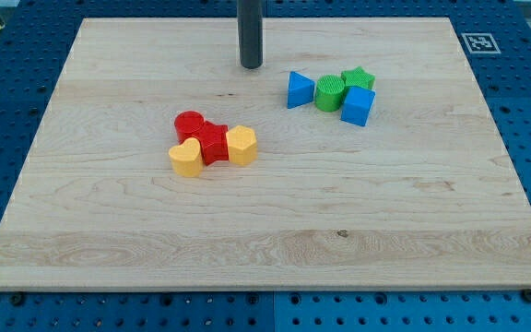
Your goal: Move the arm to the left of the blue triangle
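Note:
The blue triangle (299,89) lies on the wooden board (109,212) right of centre near the view's top. It touches a green cylinder (329,93) on its right. My tip (251,65) is the lower end of a dark rod. It stands to the upper left of the blue triangle, a short gap away, touching no block.
A green star (359,77) and a blue cube (358,105) sit right of the green cylinder. Left of centre, a red cylinder (190,124), a red block (213,144), a yellow heart (185,159) and a yellow hexagon (241,145) form a cluster.

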Robot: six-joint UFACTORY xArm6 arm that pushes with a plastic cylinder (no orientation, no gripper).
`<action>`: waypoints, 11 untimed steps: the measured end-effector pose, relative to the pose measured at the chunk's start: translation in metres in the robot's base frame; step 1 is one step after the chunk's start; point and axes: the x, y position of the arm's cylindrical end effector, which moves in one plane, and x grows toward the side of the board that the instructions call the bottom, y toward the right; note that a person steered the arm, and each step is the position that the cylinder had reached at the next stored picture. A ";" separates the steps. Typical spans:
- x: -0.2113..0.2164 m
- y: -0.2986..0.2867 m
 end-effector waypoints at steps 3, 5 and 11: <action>0.000 0.014; 0.001 0.016; 0.073 0.031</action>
